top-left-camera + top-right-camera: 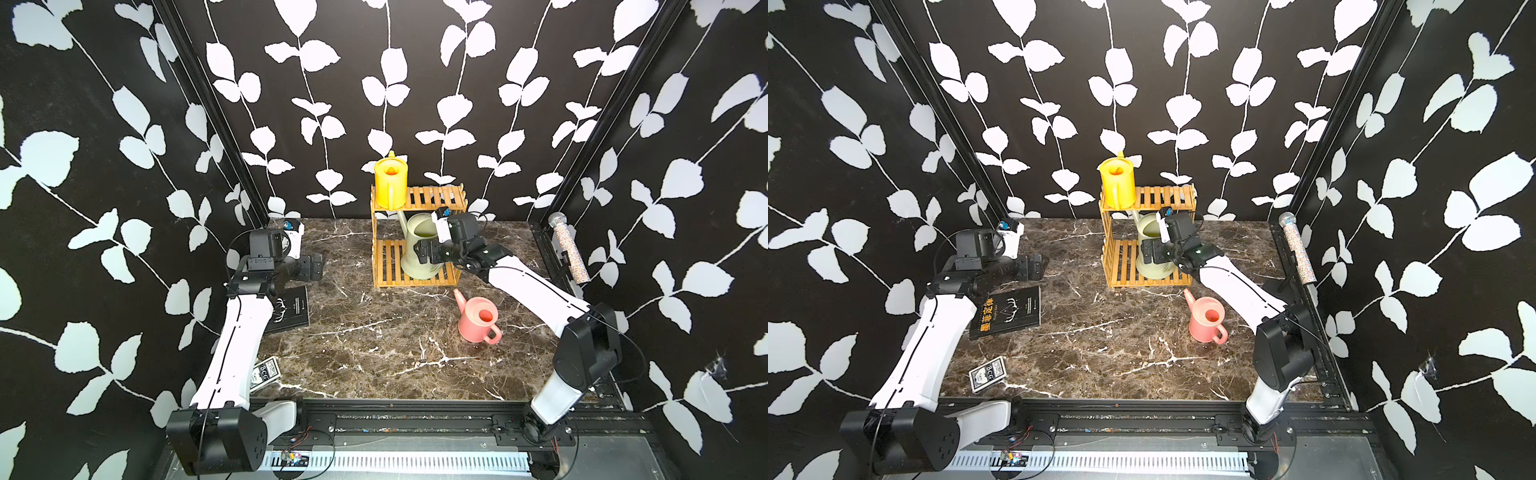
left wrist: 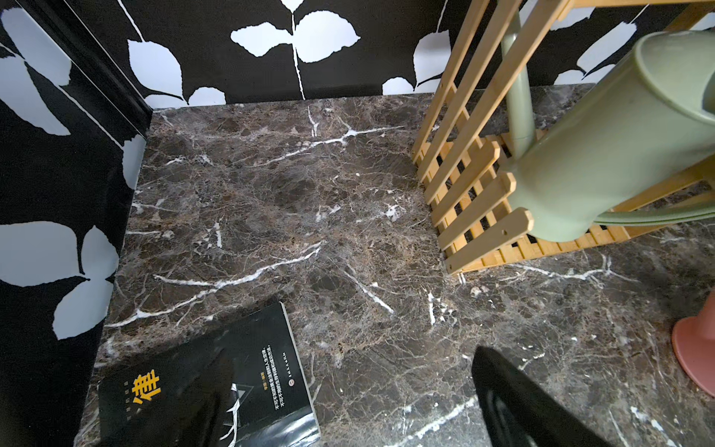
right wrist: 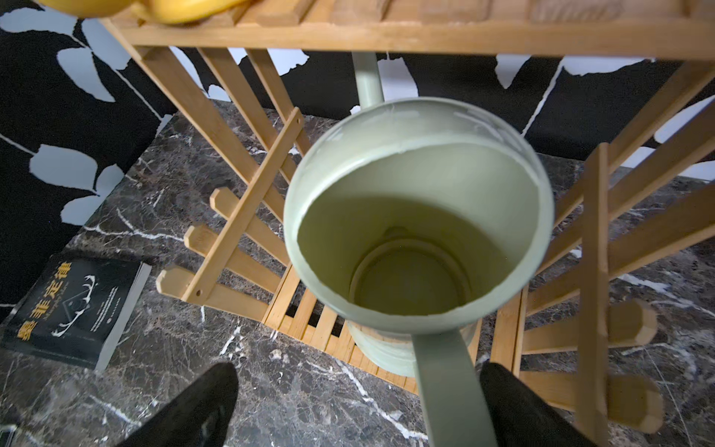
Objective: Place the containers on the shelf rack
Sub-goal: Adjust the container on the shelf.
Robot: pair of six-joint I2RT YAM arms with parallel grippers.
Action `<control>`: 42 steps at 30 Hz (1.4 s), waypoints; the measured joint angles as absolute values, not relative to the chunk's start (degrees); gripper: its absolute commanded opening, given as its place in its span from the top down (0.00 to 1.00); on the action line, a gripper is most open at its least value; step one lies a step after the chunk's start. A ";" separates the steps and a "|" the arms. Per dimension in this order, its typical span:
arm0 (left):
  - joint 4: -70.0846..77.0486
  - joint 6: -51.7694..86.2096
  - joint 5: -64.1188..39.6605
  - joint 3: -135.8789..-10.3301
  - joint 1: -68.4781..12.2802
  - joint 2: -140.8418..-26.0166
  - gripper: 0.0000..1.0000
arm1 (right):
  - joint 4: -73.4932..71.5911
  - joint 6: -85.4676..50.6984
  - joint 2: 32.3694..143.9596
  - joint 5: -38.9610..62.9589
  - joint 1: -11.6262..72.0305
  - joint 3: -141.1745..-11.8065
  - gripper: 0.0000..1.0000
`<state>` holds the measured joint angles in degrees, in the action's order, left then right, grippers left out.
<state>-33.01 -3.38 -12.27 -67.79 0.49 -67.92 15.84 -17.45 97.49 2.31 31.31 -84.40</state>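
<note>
The wooden shelf rack stands at the back of the marble table. The yellow can sits on its top tier at the left end. On the lower tier stands the large green can, its spout towards the back. My right gripper is open at the rack's front, with the green can's handle between its fingers, unclamped. The pink can stands on the table in front of the rack. Far to the left, my left gripper hangs open and holds nothing.
A black book lies under the left arm, and a pack of cards lies near the front left edge. A glittery microphone leans on the right wall. Patterned walls close in three sides.
</note>
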 measured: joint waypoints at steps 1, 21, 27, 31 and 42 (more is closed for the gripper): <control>-33.01 -3.22 -12.45 -67.77 0.49 -67.92 0.01 | 15.92 -18.04 97.56 1.06 31.70 -84.40 0.05; -32.27 -1.93 -13.10 -67.07 0.82 -68.12 0.02 | 16.56 -20.97 102.98 -8.12 35.53 -87.07 0.46; -32.12 -1.50 -13.10 -66.96 0.86 -68.25 0.02 | 16.78 -20.10 103.39 -7.75 35.53 -89.03 0.57; -32.12 -1.28 -13.13 -66.96 0.86 -68.25 0.01 | 16.75 -19.90 103.88 -7.51 35.53 -89.21 0.65; -31.75 -1.06 -13.15 -66.81 1.13 -68.36 0.02 | 16.99 -18.44 106.06 -5.91 35.51 -91.22 0.73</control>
<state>-31.75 -1.06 -13.15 -66.81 1.13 -68.36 16.99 -18.44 106.06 -5.91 35.51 -91.22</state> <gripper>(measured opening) 0.985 0.274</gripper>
